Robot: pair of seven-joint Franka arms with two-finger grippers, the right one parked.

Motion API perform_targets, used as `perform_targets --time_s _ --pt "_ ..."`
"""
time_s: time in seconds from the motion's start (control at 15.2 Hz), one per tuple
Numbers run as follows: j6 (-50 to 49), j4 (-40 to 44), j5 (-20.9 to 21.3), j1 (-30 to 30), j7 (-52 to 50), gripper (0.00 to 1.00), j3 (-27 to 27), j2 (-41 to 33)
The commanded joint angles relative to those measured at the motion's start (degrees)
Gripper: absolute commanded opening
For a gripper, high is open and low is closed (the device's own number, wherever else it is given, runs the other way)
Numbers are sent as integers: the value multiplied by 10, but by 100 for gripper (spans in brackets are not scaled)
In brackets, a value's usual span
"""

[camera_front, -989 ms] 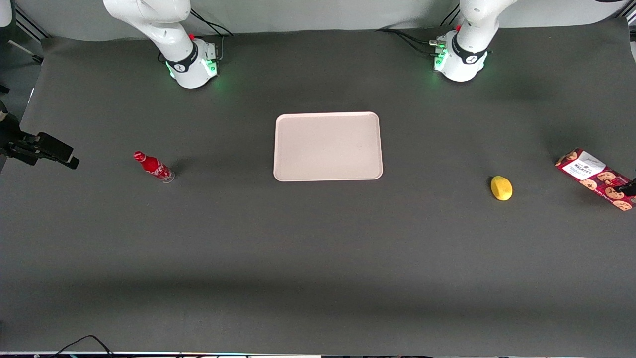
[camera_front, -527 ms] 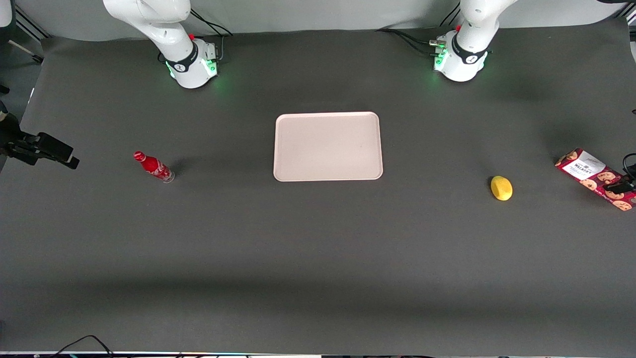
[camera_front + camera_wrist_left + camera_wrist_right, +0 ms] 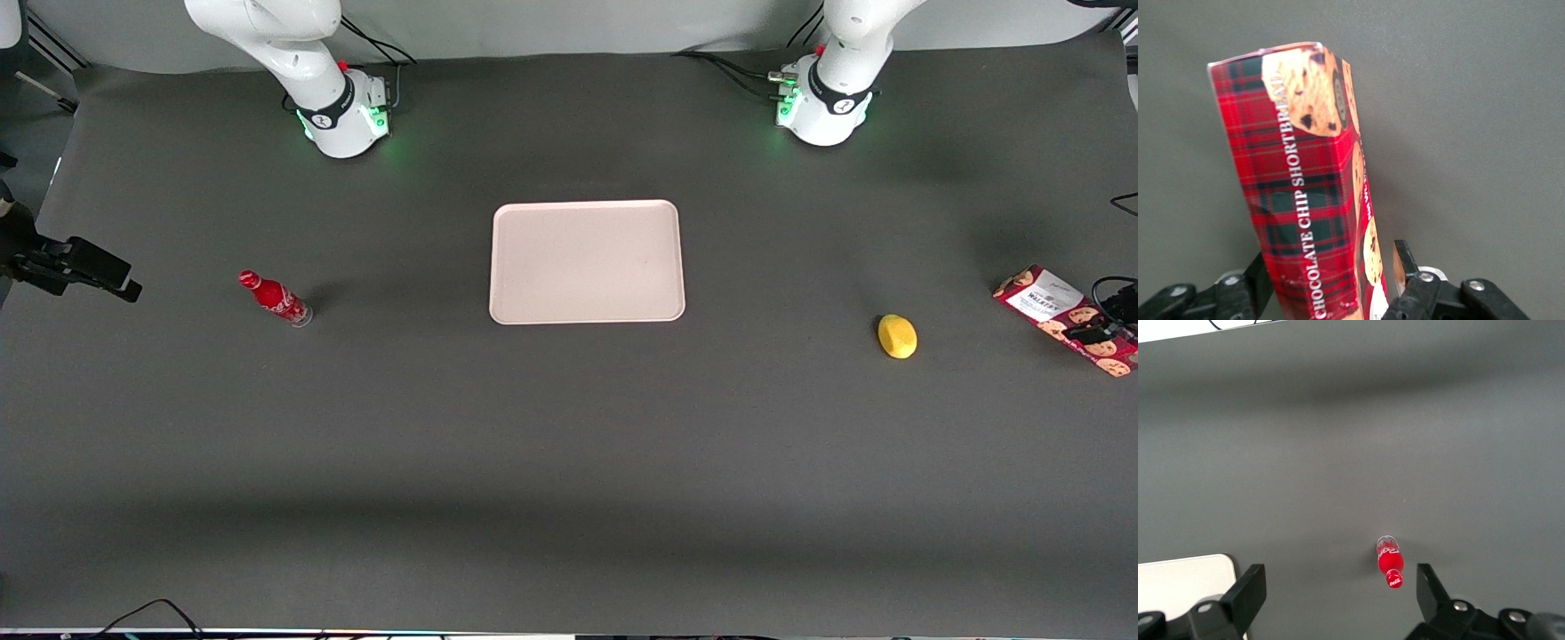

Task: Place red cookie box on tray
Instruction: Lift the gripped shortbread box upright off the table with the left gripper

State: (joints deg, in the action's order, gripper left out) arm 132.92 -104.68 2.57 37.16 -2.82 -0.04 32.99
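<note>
My gripper straddles the shortbread cookie box, fingers apart – off-centre closing could twist it – tray well apart

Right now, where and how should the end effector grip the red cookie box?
Across its narrow width, from above: the red cookie box lies flat, long and slim. The end effector straddles it near one end, fingers open either side; gripping nearer the middle would probably balance better.

Red cookie box, long tartan side: white capitals "CHOCOLATE CHIP SHORTBREAD" | same box, white label panel on its top face (front view): dark brand word, too small to read | red soda bottle: white script logo, not legible | gripper at the box's end: no markings
</note>
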Motion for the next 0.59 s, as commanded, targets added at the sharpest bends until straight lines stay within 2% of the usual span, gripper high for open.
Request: perform_targets --time_s 0.0,0.07,0.2,0.26,0.53 --pt "12 -7 -5 3 3 64 -5 -5" --pt "10 -7 -5 2 5 53 -5 -5" --pt "8 -7 -6 2 12 15 -8 -6" --pt "4 -5 -6 -2 12 0 -8 -6" --pt "-6 8 2 -17 18 0 -9 -20"
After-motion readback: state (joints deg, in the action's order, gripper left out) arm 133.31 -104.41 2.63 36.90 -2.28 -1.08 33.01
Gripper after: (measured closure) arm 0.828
